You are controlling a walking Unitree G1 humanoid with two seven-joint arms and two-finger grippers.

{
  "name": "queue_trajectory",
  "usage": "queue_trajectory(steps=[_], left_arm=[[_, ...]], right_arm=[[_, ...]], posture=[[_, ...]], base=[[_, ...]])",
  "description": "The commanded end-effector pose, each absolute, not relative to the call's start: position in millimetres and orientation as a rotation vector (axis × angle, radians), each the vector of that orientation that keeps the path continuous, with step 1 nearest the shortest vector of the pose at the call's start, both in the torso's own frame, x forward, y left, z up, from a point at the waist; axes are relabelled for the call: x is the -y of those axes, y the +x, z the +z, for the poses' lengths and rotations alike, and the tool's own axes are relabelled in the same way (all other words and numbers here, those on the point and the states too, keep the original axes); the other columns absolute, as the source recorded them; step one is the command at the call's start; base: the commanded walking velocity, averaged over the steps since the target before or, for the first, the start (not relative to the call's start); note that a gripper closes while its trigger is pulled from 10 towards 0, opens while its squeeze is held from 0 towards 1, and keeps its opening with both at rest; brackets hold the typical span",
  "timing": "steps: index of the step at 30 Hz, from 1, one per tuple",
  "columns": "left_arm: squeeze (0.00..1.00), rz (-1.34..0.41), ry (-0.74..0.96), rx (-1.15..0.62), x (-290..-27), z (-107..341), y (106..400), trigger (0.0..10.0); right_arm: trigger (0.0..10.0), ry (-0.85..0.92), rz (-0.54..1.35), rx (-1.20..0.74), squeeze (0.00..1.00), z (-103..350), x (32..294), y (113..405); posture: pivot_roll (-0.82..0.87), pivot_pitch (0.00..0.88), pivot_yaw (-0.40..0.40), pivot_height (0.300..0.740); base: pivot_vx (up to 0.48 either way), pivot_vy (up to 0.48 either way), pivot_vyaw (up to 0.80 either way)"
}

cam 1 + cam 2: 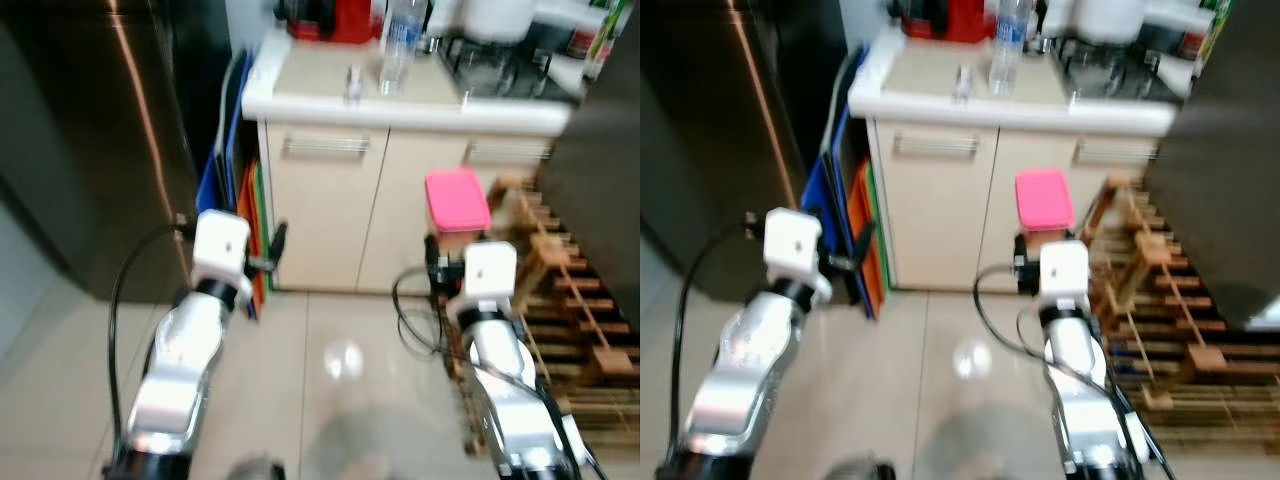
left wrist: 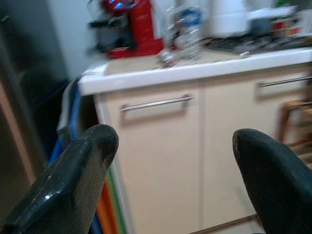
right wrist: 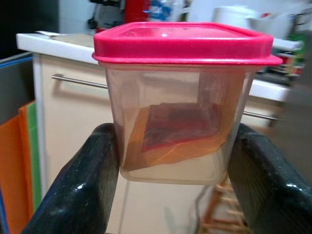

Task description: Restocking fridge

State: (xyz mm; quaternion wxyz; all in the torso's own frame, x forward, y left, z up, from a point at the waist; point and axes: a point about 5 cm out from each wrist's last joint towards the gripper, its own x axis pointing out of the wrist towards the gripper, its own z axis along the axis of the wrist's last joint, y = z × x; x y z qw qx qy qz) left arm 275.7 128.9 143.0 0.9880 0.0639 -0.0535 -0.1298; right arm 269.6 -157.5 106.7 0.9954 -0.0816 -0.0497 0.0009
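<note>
Right gripper point(image 3: 170, 161) clamps the pink-lidded container point(image 3: 183, 97) upright before the cabinets, left gripper point(image 2: 170, 161) splayed empty (views blurred): best kept level and squeezed steadily while turning to the dark fridge point(image 1: 90, 140).

Take the white countertop point(image 1: 400, 100) as your landmark. At its back left corner you see a red appliance point(image 1: 335, 18); just right of that stands a clear water bottle point(image 1: 400, 45), with a small clear glass item point(image 1: 353, 82) in front of it, too blurred to identify. At the far right end sits a dark stovetop point(image 1: 500, 65) with a white pot point(image 1: 497, 15) behind. Below the countertop you have two cream cabinet doors point(image 1: 325, 210) with metal bar handles point(image 1: 325, 146). Against the cabinet's left side lean blue, orange and green boards point(image 1: 240, 200). Right of the cabinet, on the pale tiled floor point(image 1: 330, 370), stands a wooden slatted rack point(image 1: 570, 300).
</note>
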Motion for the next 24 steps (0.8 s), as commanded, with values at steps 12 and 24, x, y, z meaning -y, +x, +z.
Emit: queue_trajectory(steps=[12, 24], left_arm=[[0.00, -0.325, 0.105, 0.161, -124.1, 150.3, 271.5, 10.0], [0.00, -0.348, 0.118, 0.178, -120.9, 152.5, 272.4, 10.0]], right_arm=[[0.0, -0.171, 0.011, 0.075, 0.00, 103.0, 159.5, 270.9], [0.0, -0.181, 0.019, 0.075, 0.00, 102.3, 160.0, 274.3]], posture=[[0.01, 0.000, -0.026, 0.740], [0.00, 0.000, -0.031, 0.740]], base=[[0.000, -0.320, 0.00], [0.000, -0.240, 0.00]])
